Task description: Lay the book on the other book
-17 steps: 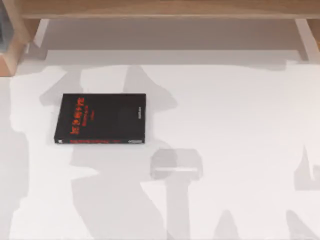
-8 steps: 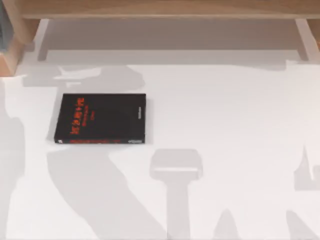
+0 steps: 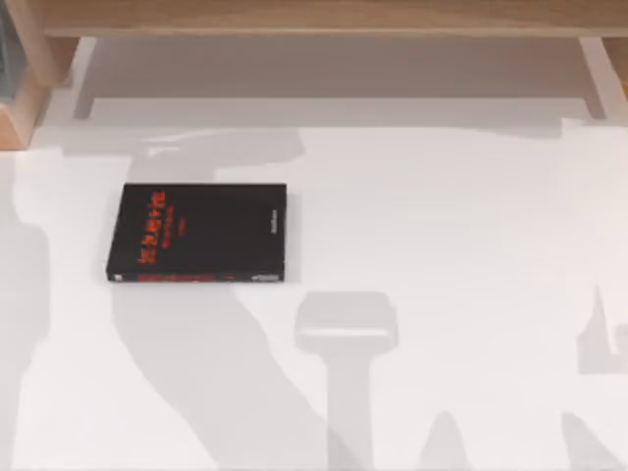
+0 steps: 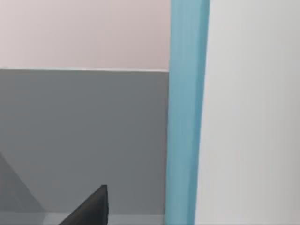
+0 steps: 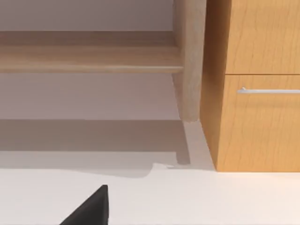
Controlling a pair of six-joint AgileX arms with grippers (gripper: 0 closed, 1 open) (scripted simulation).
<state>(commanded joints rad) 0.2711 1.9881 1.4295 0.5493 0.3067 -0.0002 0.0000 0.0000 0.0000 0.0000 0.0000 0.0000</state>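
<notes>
1. At our left wrist, the flat light blue book with a pale edge (image 4: pixel 187 112) stands upright, close to the camera; whether our left gripper clamps it we cannot tell.
2. Farther off, the thin black book with red lettering (image 3: pixel 199 234) lies bare on the white table (image 3: pixel 461 245), left side.
3. We judge that stacking remains; the wooden shelf (image 3: pixel 314 18) lies beyond.

The arm shadow near the black book (image 3: pixel 197 234) now spreads wider across the white table (image 3: pixel 461 245) (reaching above and below the book's left end).
</notes>
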